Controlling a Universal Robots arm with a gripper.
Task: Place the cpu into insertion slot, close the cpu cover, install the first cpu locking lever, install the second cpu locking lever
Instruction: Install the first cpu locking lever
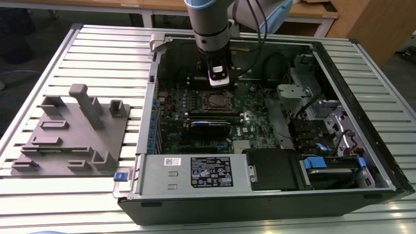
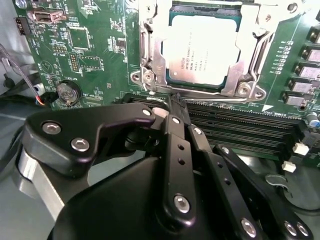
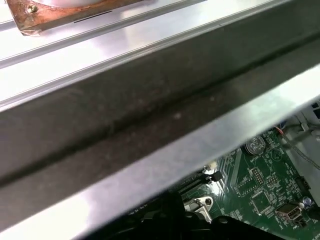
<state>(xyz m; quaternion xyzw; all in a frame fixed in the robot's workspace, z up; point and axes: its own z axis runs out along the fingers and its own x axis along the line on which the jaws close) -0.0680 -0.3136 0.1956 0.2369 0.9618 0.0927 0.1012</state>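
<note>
The cpu (image 2: 202,50) already sits in the insertion slot (image 2: 150,55), and the cpu cover (image 2: 240,75) lies down flat around it, so, judging from the second wrist view, the placing and closing look done. Whether either locking lever is latched cannot be told. The hand (image 2: 175,107) hangs just beside the socket, over the black memory slots (image 2: 240,125), fingers pressed together and pinching nothing.

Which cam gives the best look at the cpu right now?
Second wrist view: the cpu sits flat in the insertion slot, with the cpu cover framing it, just beyond the gripper. The exterior view shows it small, below the arm. The first wrist view shows chassis rail and board corner.
</note>
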